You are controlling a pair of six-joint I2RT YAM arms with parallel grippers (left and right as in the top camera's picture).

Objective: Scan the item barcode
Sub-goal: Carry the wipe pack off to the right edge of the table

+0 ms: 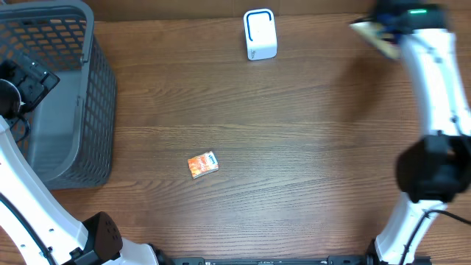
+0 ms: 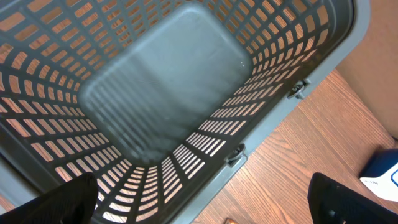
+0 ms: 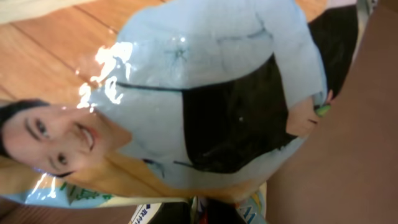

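Up at the counter's (image 1: 294, 147) far right your right gripper (image 1: 384, 26) is clenched on the glossy packet (image 3: 205, 106); left gripper (image 1: 31, 79) hangs released over the basket (image 1: 96, 96); next you'd likely let go of it off to the right.

My left arm (image 1: 26, 188) rises from the near left corner of the counter (image 1: 294, 147) and bends up along the left edge, its black wrist (image 1: 28, 79) tipped downward. My left jaws stand spread wide, with the dark fingertips (image 2: 65, 200) showing at the bottom corners of the wrist view. My right arm (image 1: 430, 81) reaches to the far right corner, its black elbow (image 1: 434, 171) bent midway. My right jaws are closed tight, pinching a glossy packet (image 3: 205, 106) that hides them.
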